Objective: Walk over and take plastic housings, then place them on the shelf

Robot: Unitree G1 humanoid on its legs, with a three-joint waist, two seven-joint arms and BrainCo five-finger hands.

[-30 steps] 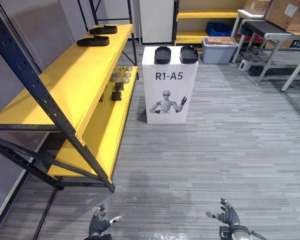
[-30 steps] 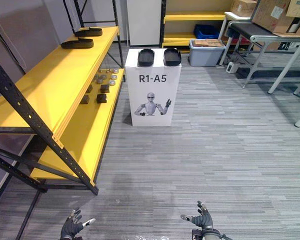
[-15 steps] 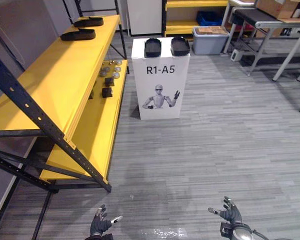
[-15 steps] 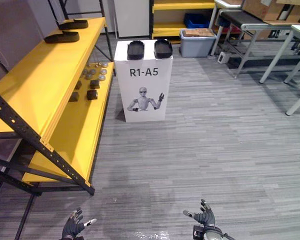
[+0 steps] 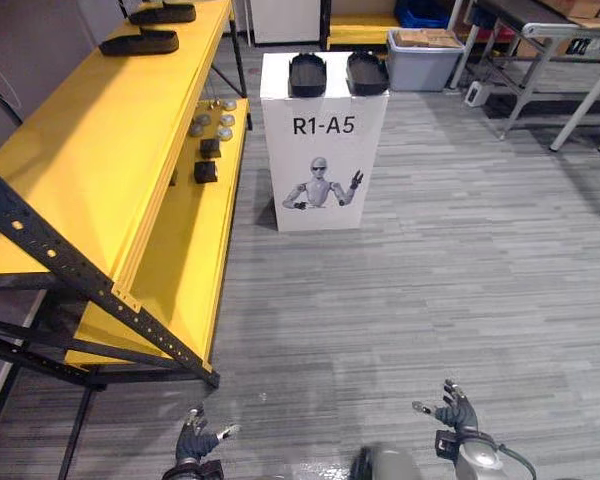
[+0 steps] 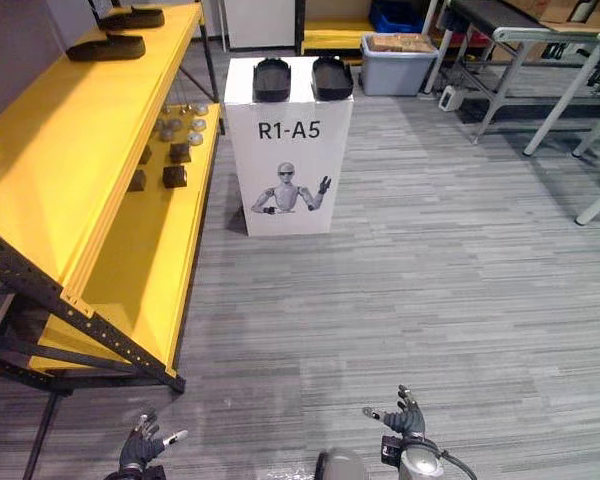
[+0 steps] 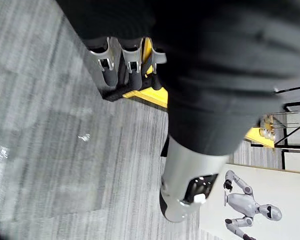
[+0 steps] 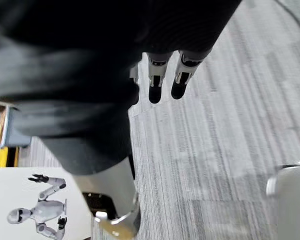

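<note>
Left eye view: housings [image 5: 307, 74] well apart from fingers [image 5: 450, 392].

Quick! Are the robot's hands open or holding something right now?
Left hand: open, fingers relaxed, holding nothing.
Right hand: open, fingers spread, holding nothing.

A tall white box-shaped stand [image 5: 323, 150] with a robot figure printed on its front stands at the far middle of the grey striped plank floor [image 5: 430, 290]. Just behind it to the right sits a grey plastic bin [image 5: 425, 70], with a blue crate [image 5: 420, 12] farther back. A dark-topped table on pale metal legs [image 5: 525, 15] fills the far right. At the left lie four small dark blocks [image 5: 205, 171], with round silver pieces [image 5: 212, 125] just beyond.
</note>
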